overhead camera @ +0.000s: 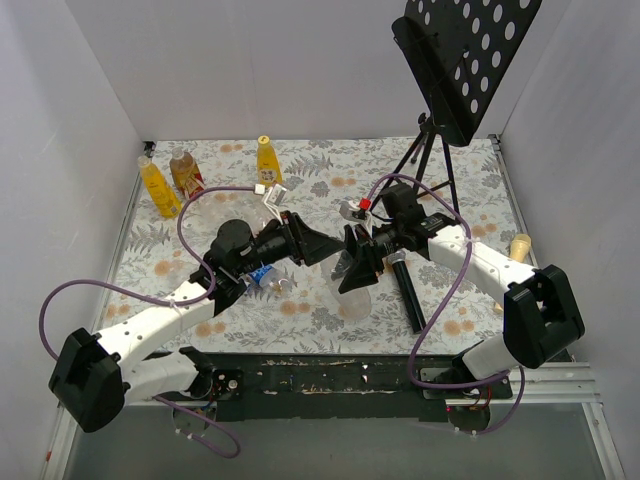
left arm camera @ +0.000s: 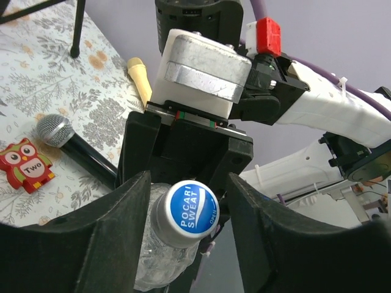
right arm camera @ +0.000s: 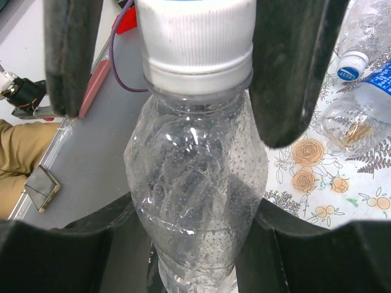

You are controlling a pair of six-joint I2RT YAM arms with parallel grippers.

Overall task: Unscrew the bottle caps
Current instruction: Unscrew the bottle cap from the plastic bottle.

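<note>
The cap [left arm camera: 190, 210] sat screwed on the clear bottle [right arm camera: 195, 183], which the right fingers [right arm camera: 61, 256] pinched by its crumpled body above the middle of the bench [overhead camera: 470, 190]. The left fingers [left arm camera: 116, 244] straddled the cap (clamping or merely flanking, I could not tell). The yellow bottles [overhead camera: 157, 188] at the back stood capped too, so most work remained. Floral cloth covered the bench; white walls [overhead camera: 250, 70] enclosed it.

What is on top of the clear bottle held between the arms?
A white cap with a blue Pocari Sweat top sits on the clear bottle, between the fingers of the left gripper. The cap covers the neck thread, so how loose it is cannot be seen.
</note>
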